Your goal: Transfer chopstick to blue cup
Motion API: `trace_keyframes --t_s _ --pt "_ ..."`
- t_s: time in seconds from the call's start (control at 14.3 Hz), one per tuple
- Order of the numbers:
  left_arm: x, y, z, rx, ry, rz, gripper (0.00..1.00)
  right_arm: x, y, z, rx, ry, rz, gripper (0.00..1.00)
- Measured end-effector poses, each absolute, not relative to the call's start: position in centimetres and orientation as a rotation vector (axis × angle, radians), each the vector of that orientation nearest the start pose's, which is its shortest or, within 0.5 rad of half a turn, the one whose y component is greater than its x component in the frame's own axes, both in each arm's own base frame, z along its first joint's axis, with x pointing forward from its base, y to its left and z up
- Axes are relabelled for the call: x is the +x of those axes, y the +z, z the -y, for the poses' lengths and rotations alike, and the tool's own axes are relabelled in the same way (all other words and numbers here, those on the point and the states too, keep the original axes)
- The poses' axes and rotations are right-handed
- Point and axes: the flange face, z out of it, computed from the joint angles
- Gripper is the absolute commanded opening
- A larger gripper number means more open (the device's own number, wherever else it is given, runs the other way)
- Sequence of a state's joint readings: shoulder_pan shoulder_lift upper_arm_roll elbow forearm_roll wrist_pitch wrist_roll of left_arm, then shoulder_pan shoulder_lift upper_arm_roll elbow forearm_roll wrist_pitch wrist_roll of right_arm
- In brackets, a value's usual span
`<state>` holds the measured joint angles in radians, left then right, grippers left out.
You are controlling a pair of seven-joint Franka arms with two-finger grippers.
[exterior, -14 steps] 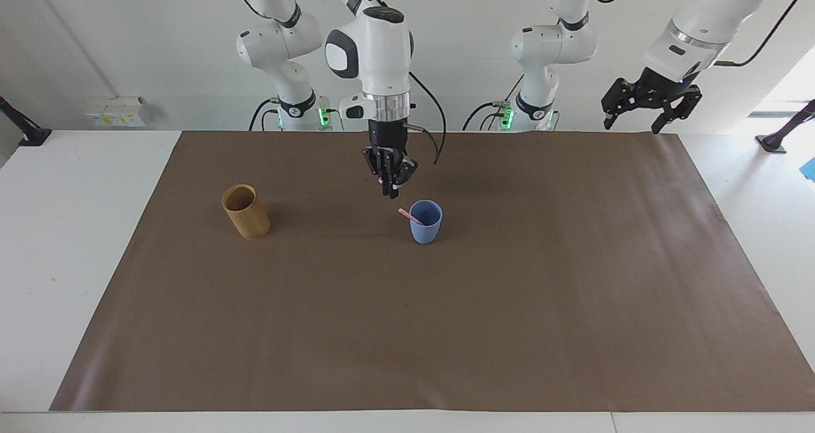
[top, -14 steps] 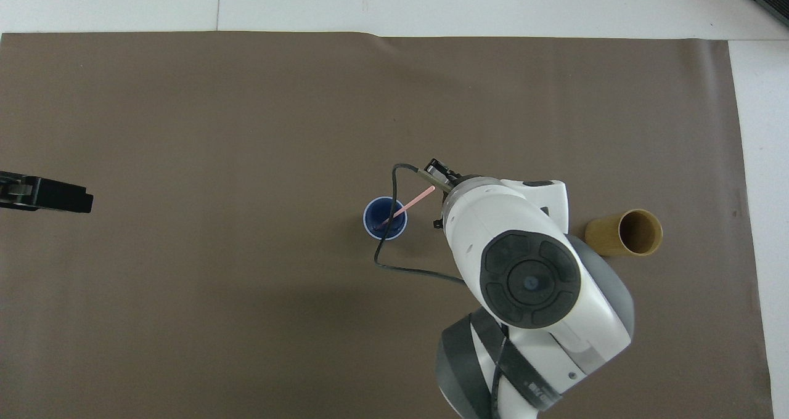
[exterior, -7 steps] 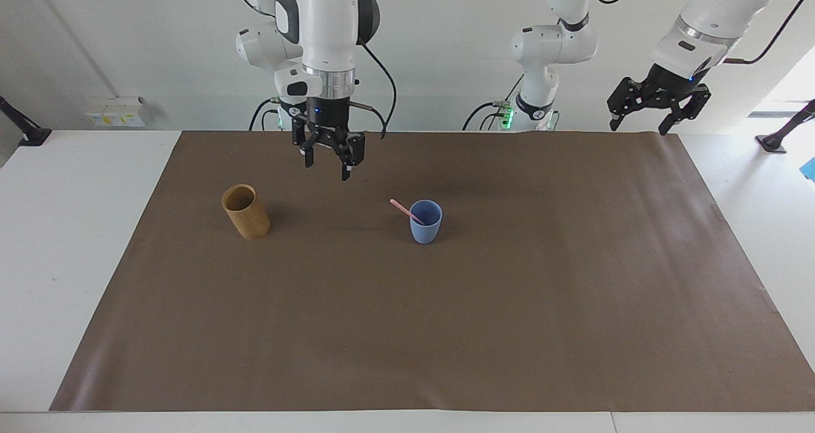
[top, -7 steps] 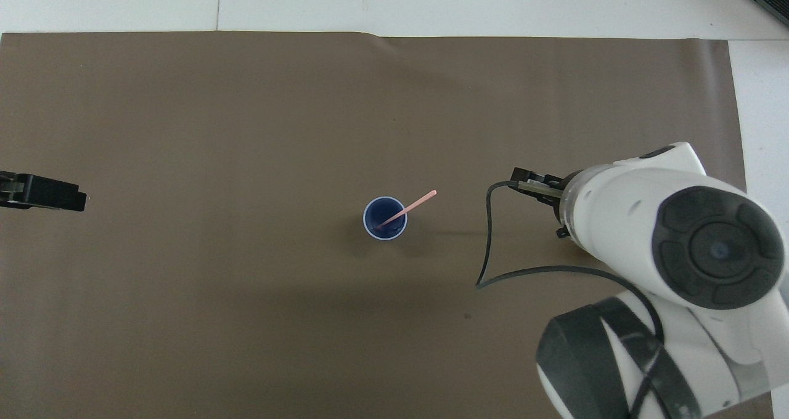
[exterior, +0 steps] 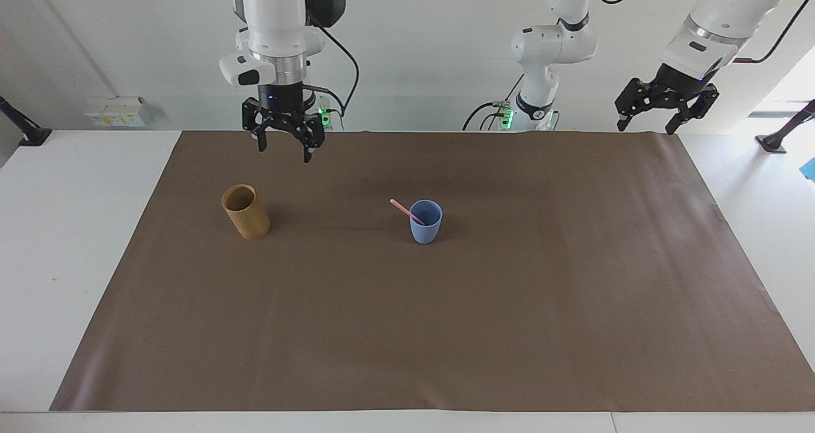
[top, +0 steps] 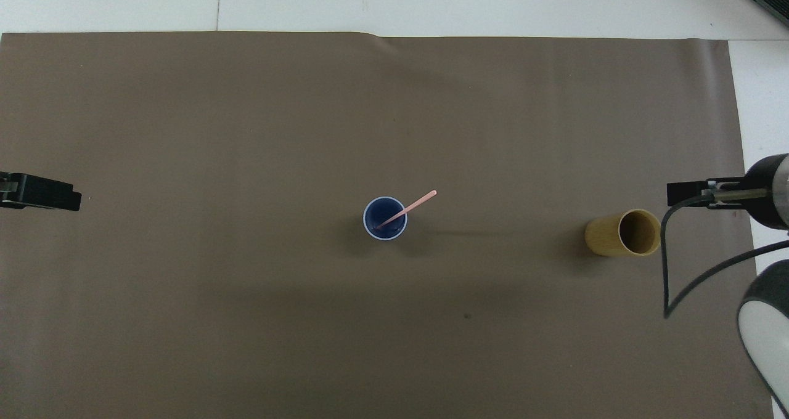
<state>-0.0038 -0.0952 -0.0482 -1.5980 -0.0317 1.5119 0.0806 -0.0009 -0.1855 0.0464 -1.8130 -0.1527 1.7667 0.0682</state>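
Note:
The blue cup (exterior: 425,226) (top: 384,219) stands upright near the middle of the brown mat. A pale pink chopstick (exterior: 402,209) (top: 416,203) leans inside it, its upper end sticking out over the rim toward the right arm's end of the table. My right gripper (exterior: 284,151) (top: 684,192) hangs open and empty high over the mat's edge at the right arm's end, well away from the blue cup. My left gripper (exterior: 644,128) (top: 37,191) waits open and empty, raised over the middle of the mat's edge at the left arm's end.
A tan bamboo cup (exterior: 245,212) (top: 622,233) stands upright on the brown mat (exterior: 446,331) toward the right arm's end, below the right gripper. A black cable (top: 672,283) loops down from the right wrist.
The right gripper opened, let go of the chopstick, rose and swung away from the blue cup toward the right arm's end. The chopstick stays leaning in the cup. The left gripper drifted slightly outward.

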Motion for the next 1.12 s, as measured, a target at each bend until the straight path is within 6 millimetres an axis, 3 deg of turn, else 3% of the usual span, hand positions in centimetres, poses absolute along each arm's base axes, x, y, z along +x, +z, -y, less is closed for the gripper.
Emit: trace_keyframes --t_s 0.35,0.77,1.12 --pt "51.8 65.8 3.2 -3.161 -0.015 -0.213 1.0 53.4 65.1 -0.3 -3.219 -0.194 -0.035 1.0" --pt "51.8 65.8 3.2 -3.161 -0.015 -0.213 1.0 57.5 65.8 -0.4 -3.215 -0.084 -0.041 1.0" --pt "51.8 65.8 3.2 -3.161 -0.015 -0.213 1.0 56.4 64.7 2.4 -3.191 0.025 -0.07 1.0"
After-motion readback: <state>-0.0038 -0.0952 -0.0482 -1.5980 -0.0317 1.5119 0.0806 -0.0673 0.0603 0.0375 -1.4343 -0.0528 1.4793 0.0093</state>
